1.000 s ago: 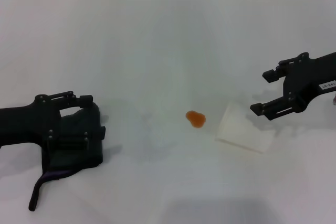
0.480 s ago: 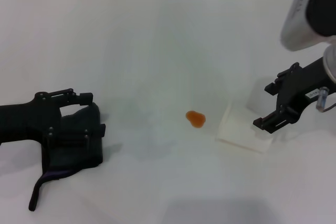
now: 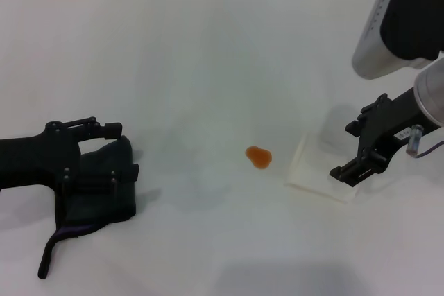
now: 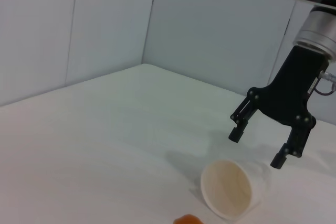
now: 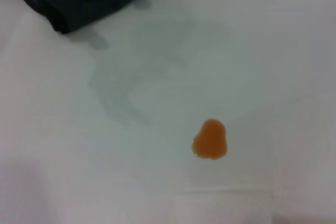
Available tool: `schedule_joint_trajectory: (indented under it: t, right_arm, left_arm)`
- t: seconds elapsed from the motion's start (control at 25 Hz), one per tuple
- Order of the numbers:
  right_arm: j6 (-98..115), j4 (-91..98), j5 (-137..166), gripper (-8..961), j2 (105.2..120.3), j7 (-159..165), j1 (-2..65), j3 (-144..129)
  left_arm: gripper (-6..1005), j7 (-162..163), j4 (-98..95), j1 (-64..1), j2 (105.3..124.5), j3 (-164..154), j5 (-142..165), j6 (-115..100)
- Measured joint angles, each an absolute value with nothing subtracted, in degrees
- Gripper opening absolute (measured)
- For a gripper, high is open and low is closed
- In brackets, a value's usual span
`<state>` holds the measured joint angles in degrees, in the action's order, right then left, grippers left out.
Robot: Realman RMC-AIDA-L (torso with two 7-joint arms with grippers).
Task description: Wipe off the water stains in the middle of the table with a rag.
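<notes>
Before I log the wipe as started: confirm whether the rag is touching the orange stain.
No. In the head view the rag lies under the left gripper, well apart from the water stains.

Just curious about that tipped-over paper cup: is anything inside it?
The paper cup lies on its side; the left wrist view shows a bare white interior. The deepest part near its base is not visible.

Matt white worktop (image 3: pixel 208 53); glossy, translucent orange stain (image 3: pixel 259 157); soft dark cloth rag (image 3: pixel 104 188); smooth white paper cup (image 4: pixel 229 188) beside stain.
</notes>
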<state>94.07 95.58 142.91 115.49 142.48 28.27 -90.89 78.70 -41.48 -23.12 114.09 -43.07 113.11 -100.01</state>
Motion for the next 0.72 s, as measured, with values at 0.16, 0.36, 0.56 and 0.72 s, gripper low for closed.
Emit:
schedule_joint_trajectory:
  t: [0.16,0.36,0.56,0.72]
  right_arm:
    - [92.63,95.27,142.94,828,115.56,142.62,28.31,-92.58]
    - [91.41,93.56,143.76,828,115.58,142.67,28.85,-93.87]
    - [90.8,92.04,143.88,828,115.67,142.73,29.38,-94.85]
    - [89.77,90.59,144.31,827,115.74,142.74,29.65,-95.8]
  left_arm:
    - [886,78.71,-41.49,-23.11,114.12,-43.07,113.16,-100.01]
    - [886,78.73,-41.49,-23.12,114.15,-43.07,113.18,-100.02]
    - [886,78.75,-41.48,-23.1,114.19,-43.07,113.04,-100.02]
    - [886,78.58,-41.44,-22.97,114.26,-43.07,113.01,-100.0]
